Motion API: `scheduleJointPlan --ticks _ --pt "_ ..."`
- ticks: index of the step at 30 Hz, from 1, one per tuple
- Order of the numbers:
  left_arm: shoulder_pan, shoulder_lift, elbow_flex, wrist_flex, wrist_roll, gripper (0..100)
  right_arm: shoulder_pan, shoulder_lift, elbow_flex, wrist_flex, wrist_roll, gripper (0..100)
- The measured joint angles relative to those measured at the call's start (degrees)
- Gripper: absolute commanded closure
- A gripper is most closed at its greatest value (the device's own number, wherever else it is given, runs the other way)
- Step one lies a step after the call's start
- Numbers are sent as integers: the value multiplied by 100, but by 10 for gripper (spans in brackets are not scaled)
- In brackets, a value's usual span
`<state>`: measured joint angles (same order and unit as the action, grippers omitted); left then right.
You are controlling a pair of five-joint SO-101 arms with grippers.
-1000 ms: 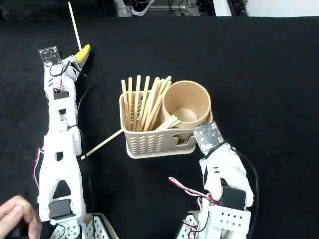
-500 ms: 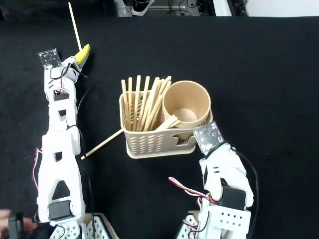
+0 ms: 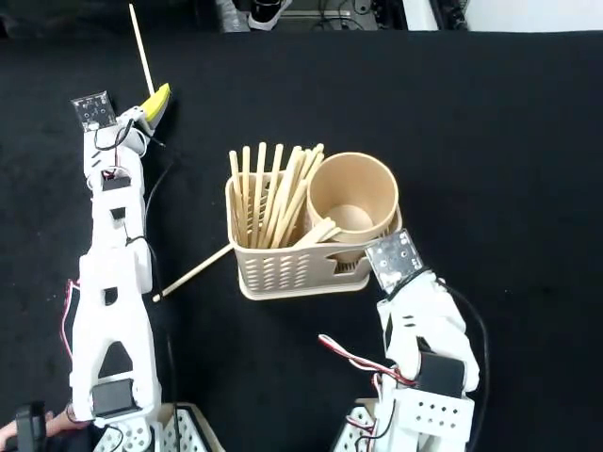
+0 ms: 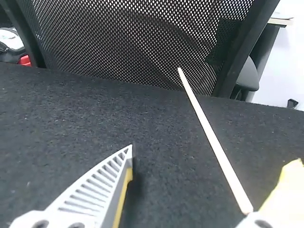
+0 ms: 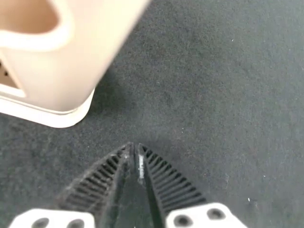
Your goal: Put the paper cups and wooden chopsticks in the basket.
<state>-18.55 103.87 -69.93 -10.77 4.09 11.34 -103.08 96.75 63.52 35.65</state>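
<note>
The table [image 3: 509,141] is black with a faint felt speckle. The basket [image 3: 283,271] is cream, its wall patterned with rows of small slots. The paper cup [image 3: 377,188] is plain tan, and the wooden chopsticks [image 3: 268,193] are pale blond. The arms [image 3: 113,282] are white, with red wires [image 3: 353,358]. The left gripper [image 3: 151,102] has one yellow finger [image 4: 290,183]. The chair back [image 4: 123,38] is black dotted mesh.

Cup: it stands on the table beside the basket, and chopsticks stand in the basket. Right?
No. The high view shows the cup inside the basket, not on the table beside it. The chopsticks do stand in the basket.
</note>
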Motion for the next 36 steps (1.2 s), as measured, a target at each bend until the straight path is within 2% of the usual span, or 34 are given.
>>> scheduleJointPlan --ticks 26,30,36 --pt "-35 0 0 70 18 539 0 0 0 0 0 986" --pt "-44 -149 -325 1081 18 540 0 0 0 0 0 986" --pt "-88 -229 -1749 3851 18 543 0 0 0 0 0 986"
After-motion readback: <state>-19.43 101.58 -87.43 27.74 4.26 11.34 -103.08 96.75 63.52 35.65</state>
